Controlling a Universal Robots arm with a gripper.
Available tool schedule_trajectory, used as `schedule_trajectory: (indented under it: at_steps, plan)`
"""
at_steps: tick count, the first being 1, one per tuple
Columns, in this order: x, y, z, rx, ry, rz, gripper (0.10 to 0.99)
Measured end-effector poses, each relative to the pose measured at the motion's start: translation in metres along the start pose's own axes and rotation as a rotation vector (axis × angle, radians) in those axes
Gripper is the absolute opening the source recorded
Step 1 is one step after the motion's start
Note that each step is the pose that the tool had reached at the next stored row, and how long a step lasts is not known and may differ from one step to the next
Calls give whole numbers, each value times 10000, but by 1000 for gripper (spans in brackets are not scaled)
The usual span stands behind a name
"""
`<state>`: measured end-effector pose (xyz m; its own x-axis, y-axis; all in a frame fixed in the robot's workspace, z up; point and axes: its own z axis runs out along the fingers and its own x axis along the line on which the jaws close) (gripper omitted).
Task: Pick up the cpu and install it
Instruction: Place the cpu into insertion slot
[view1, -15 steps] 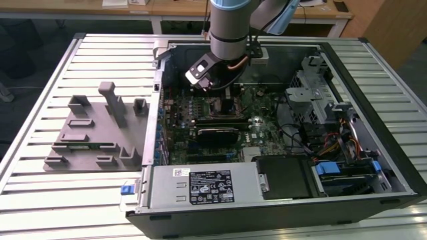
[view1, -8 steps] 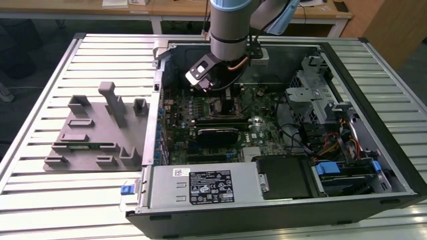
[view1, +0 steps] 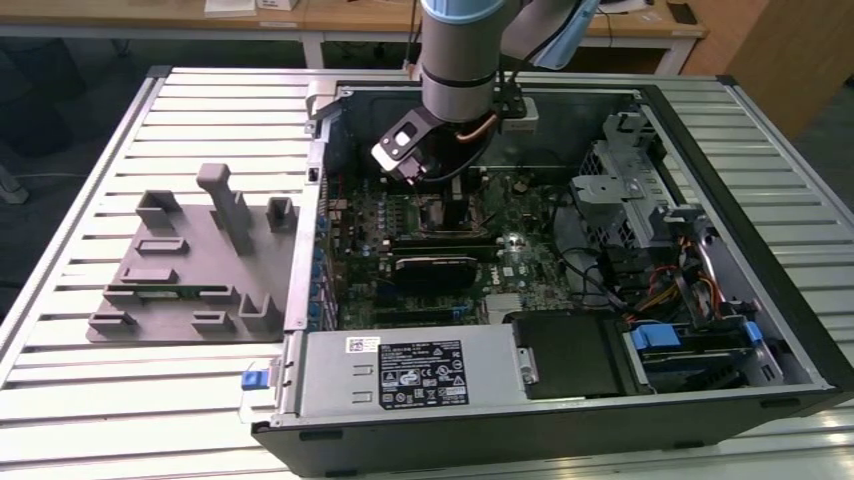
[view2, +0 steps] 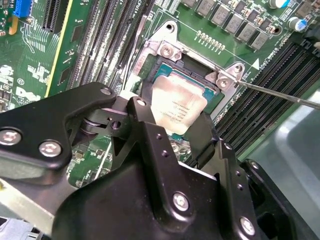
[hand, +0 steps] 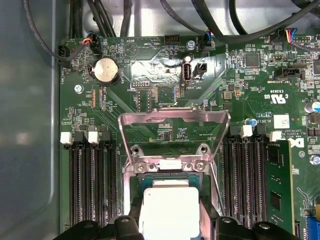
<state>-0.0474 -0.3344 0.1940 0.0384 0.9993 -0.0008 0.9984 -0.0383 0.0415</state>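
The cpu (hand: 168, 210) sits in the motherboard socket (hand: 170, 167) with the load plate (hand: 172, 125) flipped up. The fingers (hand: 127, 227) are clamped on its two sides. It's all inside the open PC case (view1: 534, 440). There's a grey fixture tray (view1: 187, 270) at the case's 9 o'clock on the tabletop (view1: 80, 380).

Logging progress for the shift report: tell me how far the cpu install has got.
Done: the cpu has been picked up and is at the socket. In hand: the pincer appears shut on it, the chip sitting in or just over the socket's recess. Left: the load plate stands flipped open and the lever is swung out, so nothing is clamped yet.
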Motion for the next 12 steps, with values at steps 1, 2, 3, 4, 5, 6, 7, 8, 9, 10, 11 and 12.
schedule_trajectory:
  at_steps: [1,2,3,4,5,6,7,8,9,10,11,12]
  plan:
    - [0,0,4,0,-1,-1,529]
    - [-1,0,8,3,-4,-2,529]
    - [-1,0,9,3,-4,-2,529]
    - [-1,0,9,3,-4,-2,529]
    - [0,0,10,2,-3,-2,529]
    - [0,0,12,0,-1,-2,529]
    - [0,0,12,0,-1,-2,529]
    - [0,0,12,0,0,-2,529]
    - [0,0,12,0,0,-2,529]
    - [1,1,15,-5,6,-2,529]
    - [4,2,19,-11,19,-1,537]
    - [3,2,19,-8,14,-1,537]
